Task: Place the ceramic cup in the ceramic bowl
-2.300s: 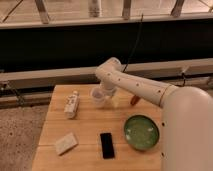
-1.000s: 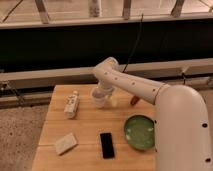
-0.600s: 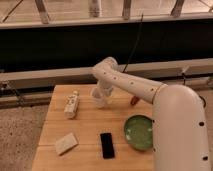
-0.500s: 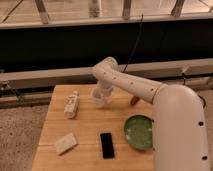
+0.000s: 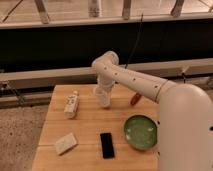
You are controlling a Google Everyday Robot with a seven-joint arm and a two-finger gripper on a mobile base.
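Observation:
The ceramic cup (image 5: 105,101) is a small white cup held in my gripper above the wooden table, at the back middle. My gripper (image 5: 101,93) comes down from the white arm and sits right at the cup, partly covering it. The ceramic bowl (image 5: 140,131) is a round green dish at the front right of the table, empty, well to the right of and nearer than the gripper.
A white labelled bottle (image 5: 71,104) lies on its side left of the cup. A black phone (image 5: 106,145) and a pale block (image 5: 65,143) lie near the front. A red object (image 5: 135,98) shows behind the arm. The table (image 5: 85,127) ends near a dark wall.
The arm's elbow has shifted a little to the left, and the gripper has stayed at the cup. The other objects have not moved.

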